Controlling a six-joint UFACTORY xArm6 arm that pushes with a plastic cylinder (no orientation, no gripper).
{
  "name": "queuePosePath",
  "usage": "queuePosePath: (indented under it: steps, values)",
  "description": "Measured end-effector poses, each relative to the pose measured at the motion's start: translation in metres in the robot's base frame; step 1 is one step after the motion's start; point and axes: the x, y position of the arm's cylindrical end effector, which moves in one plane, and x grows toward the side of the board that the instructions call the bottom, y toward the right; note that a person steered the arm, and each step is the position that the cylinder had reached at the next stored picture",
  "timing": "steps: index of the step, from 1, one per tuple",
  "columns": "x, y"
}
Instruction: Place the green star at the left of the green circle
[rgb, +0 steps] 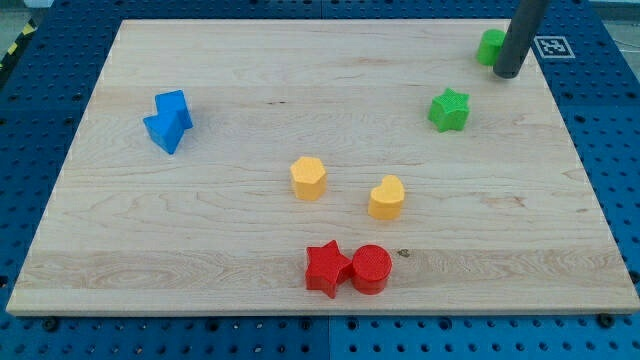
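Landmark for all entries: the green star (449, 109).

1. Red star (326, 268) and red circle (371, 268): touching side by side, well below the green star and toward the view's left of it, nearest the board's bottom edge.
2. Yellow heart-like block (386, 197): below the green star, slightly to the view's left.
3. Second yellow block (308, 178), shape unclear: below and well to the view's left of the green star.
4. Two blue blocks (168, 121), pressed together, shapes hard to read: far to the view's left of the green star.
5. Green star: the task's piece, resting alone in the upper right part of the wooden board (250, 60).
6. Green circle (490, 46): above the green star and a little to the view's right, partly hidden by the rod.
7. My tip (507, 74): above and to the view's right of the green star, apart from it, just beside the green circle. No claw exists on this rig, so no open or closed state applies.

Step in hand, by judgement: approach; the star is not yet level with the circle. The next move calls for bringing the tip round below the star and pushing it toward the view's top, to stop left of the circle without nudging the circle.
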Motion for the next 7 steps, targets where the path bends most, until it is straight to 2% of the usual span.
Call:
queuePosePath:
  steps: [2, 3, 5, 6, 7]
  values:
    - [-0.033, -0.009]
    - [-0.002, 0.013]
    - [0.129, 0.021]
    - [0.147, -0.017]
    - [0.126, -0.057]
